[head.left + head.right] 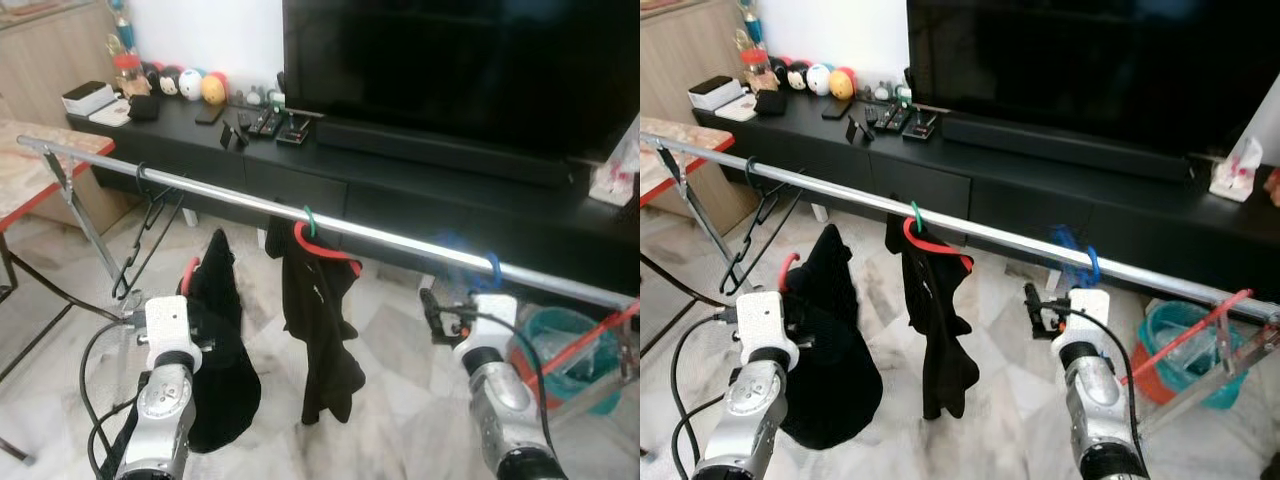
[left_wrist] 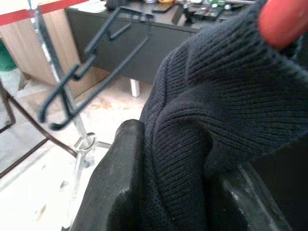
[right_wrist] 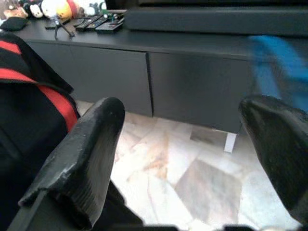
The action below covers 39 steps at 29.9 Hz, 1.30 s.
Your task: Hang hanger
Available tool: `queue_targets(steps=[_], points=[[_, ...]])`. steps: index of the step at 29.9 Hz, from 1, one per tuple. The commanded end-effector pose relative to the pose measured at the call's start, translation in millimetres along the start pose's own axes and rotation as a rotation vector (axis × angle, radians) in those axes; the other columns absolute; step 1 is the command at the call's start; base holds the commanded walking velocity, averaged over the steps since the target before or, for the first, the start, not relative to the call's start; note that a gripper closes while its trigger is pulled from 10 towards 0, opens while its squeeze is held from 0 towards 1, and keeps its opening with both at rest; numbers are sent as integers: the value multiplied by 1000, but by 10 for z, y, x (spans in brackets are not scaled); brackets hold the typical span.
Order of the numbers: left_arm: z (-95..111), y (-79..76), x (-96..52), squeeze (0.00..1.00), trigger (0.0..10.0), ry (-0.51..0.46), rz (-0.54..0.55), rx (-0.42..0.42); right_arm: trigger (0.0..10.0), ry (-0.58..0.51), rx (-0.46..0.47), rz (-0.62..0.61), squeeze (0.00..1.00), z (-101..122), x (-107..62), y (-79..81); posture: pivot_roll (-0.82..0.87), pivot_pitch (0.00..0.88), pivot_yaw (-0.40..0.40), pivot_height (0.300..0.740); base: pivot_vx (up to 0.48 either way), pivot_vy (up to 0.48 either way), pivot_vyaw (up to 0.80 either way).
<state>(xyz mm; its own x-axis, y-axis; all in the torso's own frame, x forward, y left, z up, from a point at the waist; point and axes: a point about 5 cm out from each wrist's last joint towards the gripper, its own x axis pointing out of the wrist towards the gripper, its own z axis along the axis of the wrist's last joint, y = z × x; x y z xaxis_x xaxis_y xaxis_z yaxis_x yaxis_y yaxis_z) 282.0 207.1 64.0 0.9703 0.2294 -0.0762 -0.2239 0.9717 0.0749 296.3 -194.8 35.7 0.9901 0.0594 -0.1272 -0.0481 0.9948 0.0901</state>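
A silver rail [image 1: 400,240] of a drying rack crosses the scene in front of a black TV cabinet [image 1: 420,190] and serves as the landmark. The left gripper [image 2: 178,192], below the rail toward its left end, has its jaws clamped on a black knitted garment [image 1: 215,350], whose cloth fills the gap between the two fingers [image 2: 118,187]; a red hanger [image 1: 190,270] on which this garment rides rises above the gripper and sits below the rail, not hooked over it. The right gripper [image 3: 192,159], below the rail toward its right end, has its jaws wide apart with nothing between them. Four hangers can be counted: the red one held low, an empty black hanger [image 1: 145,235] hooked on the rail near its left end, a green hanger [image 1: 320,240] hanging mid-rail, and a blue hanger [image 1: 470,262], blurred, on the rail just above the right gripper. Two dark garments are present: the held one and a second black garment [image 1: 320,330] draped from the mid-rail hanger. A teal basket [image 1: 565,340] stands on the marble floor [image 1: 400,400] beneath the rail's right end.
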Motion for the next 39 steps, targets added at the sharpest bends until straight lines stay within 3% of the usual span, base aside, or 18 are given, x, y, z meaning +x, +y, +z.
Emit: queue_targets(steps=[1,11,20,22,26,27,28,33,39], points=[[131,23,32,0,10000,-71,11,1,10000,-11,3,7,0,35,26,24,-58,8,-37,740,255,0,0],[178,45,37,0,10000,-103,34,6,10000,3,9,4,0,-30,-23,26,-57,9,-40,740,127,0,0],[178,34,31,0,10000,-116,24,-8,10000,-49,-34,-5,0,-185,-380,-7,-69,12,-34,740,0,0,0],[179,35,33,0,10000,-117,24,-8,10000,-43,-35,-5,0,-197,-394,-9,-70,12,-34,740,0,0,0],[184,47,44,0,10000,-120,24,-8,10000,122,-84,-8,0,-466,-584,-44,-75,12,-29,740,0,0,0],[184,47,44,0,10000,-120,24,-8,10000,122,-84,-8,0,-466,-584,-44,-75,12,-29,740,0,0,0],[184,50,47,0,10000,-120,24,-7,10000,202,-104,-11,0,-583,-610,-53,-79,12,-27,740,0,0,0],[214,61,62,0,10000,-130,21,-5,10000,328,-92,9,0,-718,-554,40,-68,14,-25,740,0,0,0],[221,64,62,0,10000,-133,23,-4,10000,404,-115,59,0,-804,-506,162,-60,13,-24,740,0,0,0]])
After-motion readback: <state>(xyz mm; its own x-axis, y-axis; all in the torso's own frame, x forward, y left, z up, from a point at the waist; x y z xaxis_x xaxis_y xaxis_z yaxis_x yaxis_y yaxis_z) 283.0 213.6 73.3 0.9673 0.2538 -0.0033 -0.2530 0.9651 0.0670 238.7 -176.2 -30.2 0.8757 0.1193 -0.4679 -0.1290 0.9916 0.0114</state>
